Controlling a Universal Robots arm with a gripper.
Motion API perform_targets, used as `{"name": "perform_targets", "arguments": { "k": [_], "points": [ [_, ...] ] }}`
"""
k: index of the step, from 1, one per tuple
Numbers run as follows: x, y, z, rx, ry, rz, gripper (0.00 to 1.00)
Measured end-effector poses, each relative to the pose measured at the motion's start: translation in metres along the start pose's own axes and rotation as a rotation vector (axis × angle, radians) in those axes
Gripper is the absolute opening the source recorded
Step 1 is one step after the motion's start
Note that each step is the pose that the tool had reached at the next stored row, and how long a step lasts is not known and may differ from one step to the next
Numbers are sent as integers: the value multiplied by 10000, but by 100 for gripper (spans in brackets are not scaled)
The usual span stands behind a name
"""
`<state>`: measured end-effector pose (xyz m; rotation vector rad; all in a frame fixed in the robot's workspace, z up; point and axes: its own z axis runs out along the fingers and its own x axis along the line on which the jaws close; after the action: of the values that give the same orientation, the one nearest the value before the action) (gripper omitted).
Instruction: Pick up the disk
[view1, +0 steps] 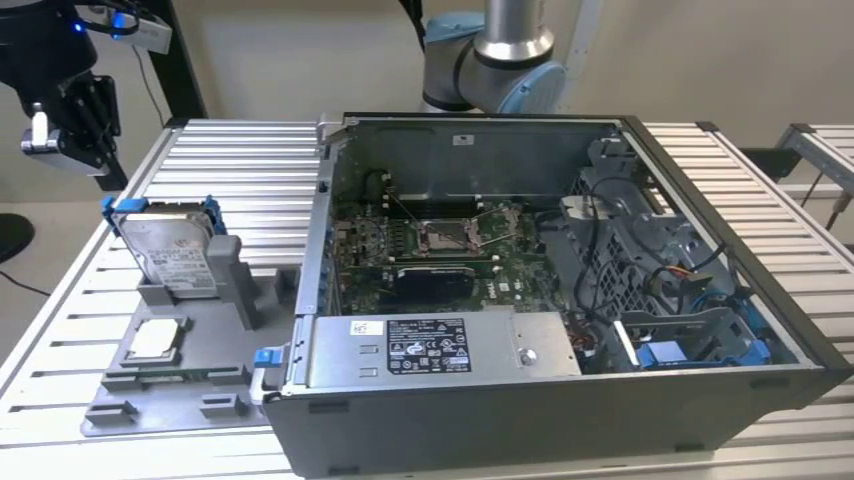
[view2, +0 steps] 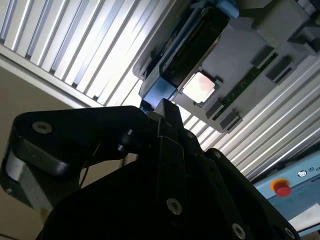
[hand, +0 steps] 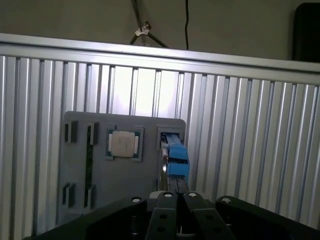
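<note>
gripper fingers pressed together, nothing between them. in the exterior view it hangs above and close to the disk. disk stands on edge in a slot of the grey fixture, beside the cpu chip, at the exterior view's left of the open computer case.

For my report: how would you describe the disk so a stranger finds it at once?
At the exterior view's left of the open computer case lies a grey tray. The disk stands on edge in it, blue-framed, unlike the flat square chip.
</note>
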<state>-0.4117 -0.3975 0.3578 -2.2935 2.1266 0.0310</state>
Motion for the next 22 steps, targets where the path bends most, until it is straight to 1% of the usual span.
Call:
{"name": "perform_targets", "arguments": {
  "k": [16,17,22],
  "points": [
    [0,0,0,17,1,-1,0],
    [0,0,0,19,1,-1,100],
    [0,0,0,25,1,-1,100]
  ]
}}
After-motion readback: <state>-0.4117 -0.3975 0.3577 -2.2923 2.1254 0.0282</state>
